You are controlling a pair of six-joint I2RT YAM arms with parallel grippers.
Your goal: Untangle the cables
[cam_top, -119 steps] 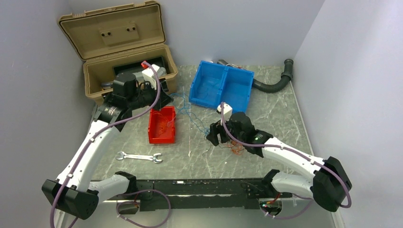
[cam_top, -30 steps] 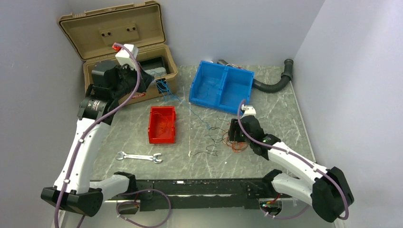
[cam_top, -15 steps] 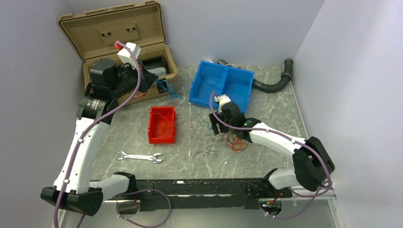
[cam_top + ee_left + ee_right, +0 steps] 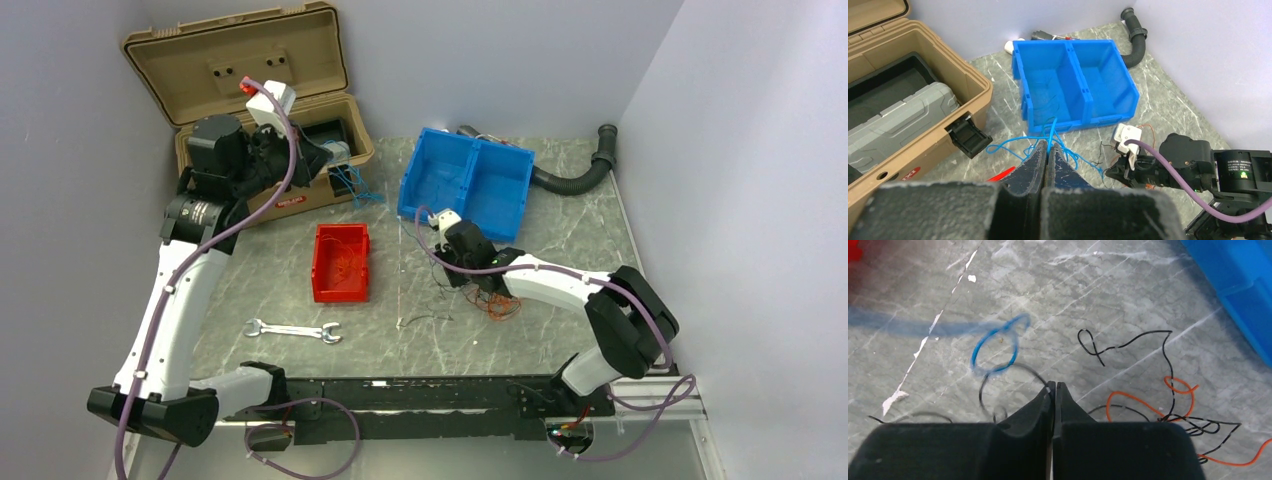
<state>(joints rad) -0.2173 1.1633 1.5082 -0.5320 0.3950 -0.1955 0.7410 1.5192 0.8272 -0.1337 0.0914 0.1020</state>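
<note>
1. Grey-green marbled table [image 4: 570, 250] w/ pale walls [image 4: 740, 150] on 3 sides. An open tan toolbox [image 4: 240, 60] sits in the far-L corner and a blue bin [image 4: 510, 195] w/ 2 parts at back centre. The red bin [image 4: 318, 265] is mid-L, the wrench [image 4: 293, 330] near the front, and a black ribbed hose [image 4: 575, 178] at far R.
2. Main bunch of cables [image 4: 490, 300], orange + black strands, lies flat on the table just R of centre. It is in front of the blue bin, right by the R gripper [image 4: 1053, 386].
3. One blue wire [image 4: 1013, 146] is lifted off the table at the toolbox front. The L gripper [image 4: 1048, 150] pinches it, fingers pressed tight. Loops hang below the tips, and one run heads toward the R arm [image 4: 1188, 160].
4. Overall the wires string out on a diagonal, far-L (toolbox) to near-R (tangle). A lone black strand [image 4: 425, 320] lies approx. L-R, nearer the front.
5. R gripper fingers are pressed together, tips low over the table. A black wire [image 4: 1128, 342] and an orange wire [image 4: 1148, 402] lie to one side of the tips, a blurred blue loop [image 4: 995, 350] to the other. A dark arc runs up to the tips; can't tell if it's caught.
6. The L arm [image 4: 180, 300] covers part of the toolbox inside, so the grey case [image 4: 903, 117] in it shows only partly. Fine strands in the blue bin and sth orange in the red bin are too thin to make out. Wire ends in the tangle can't be traced.
</note>
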